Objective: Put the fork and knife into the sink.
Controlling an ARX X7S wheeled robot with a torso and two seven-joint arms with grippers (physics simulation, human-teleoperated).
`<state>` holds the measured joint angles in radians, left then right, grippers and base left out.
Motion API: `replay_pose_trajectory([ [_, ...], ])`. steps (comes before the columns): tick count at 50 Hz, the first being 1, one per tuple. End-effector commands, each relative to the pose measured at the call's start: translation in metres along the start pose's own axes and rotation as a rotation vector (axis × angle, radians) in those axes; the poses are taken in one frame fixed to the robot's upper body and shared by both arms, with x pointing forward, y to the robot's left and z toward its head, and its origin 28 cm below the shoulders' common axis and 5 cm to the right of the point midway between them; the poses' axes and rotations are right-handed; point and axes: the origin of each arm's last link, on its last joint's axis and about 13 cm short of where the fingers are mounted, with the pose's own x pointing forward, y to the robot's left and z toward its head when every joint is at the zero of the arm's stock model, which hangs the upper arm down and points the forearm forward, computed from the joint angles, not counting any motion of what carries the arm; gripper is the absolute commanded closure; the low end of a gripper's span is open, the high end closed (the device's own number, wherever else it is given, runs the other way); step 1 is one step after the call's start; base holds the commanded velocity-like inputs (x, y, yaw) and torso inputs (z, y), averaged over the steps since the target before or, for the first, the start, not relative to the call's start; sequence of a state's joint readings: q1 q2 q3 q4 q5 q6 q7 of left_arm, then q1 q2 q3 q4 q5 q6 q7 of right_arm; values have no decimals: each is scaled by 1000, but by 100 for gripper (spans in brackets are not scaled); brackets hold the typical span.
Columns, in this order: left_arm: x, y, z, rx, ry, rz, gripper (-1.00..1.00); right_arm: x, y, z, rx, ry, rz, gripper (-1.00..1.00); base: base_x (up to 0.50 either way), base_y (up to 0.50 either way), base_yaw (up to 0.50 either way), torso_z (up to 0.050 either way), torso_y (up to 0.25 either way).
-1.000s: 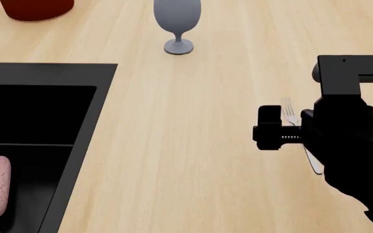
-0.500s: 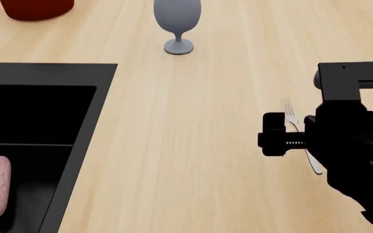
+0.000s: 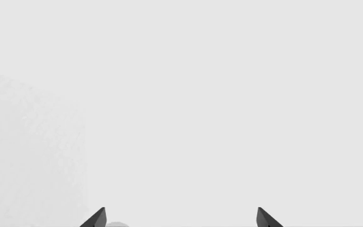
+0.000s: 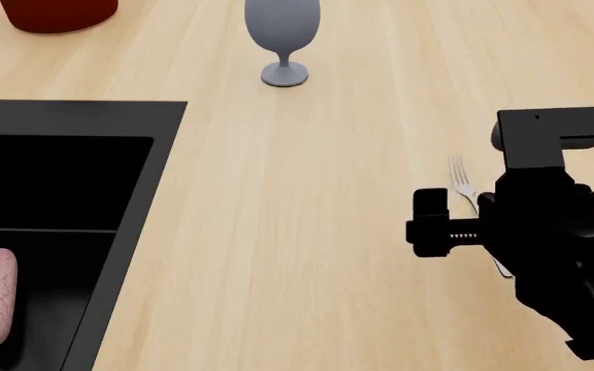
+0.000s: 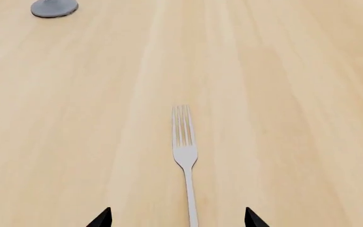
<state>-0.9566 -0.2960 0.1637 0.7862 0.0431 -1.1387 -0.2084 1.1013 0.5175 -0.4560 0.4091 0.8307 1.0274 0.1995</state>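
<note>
Slim silver fork, four tines, flat on pale wood-grain bench; right gripper spread wide above its handle, empty.

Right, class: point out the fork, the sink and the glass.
fork (image 5: 185,153): right wrist view, neck below the tines.
sink (image 4: 80,116): head view, black top rim.
glass (image 4: 282,23): head view, grey bowl.

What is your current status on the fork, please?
Right gripper open, jaws either side of the fork handle. Fork flat on the counter, ungrasped. Left gripper open, empty. Knife not in view.
</note>
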Motion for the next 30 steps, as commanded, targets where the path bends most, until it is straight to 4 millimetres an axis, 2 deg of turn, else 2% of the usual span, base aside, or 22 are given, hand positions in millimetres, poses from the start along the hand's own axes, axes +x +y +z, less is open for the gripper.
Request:
replay_pose_trajectory([
  [1, 1, 2, 1, -16, 4, 16, -100, 4, 2, -2, 17, -8, 30, -100, 0, 0, 0, 0, 0],
  [30, 2, 1, 1, -21, 4, 9, -100, 15, 2, -20, 44, 20, 33, -100, 0, 0, 0, 0, 0],
])
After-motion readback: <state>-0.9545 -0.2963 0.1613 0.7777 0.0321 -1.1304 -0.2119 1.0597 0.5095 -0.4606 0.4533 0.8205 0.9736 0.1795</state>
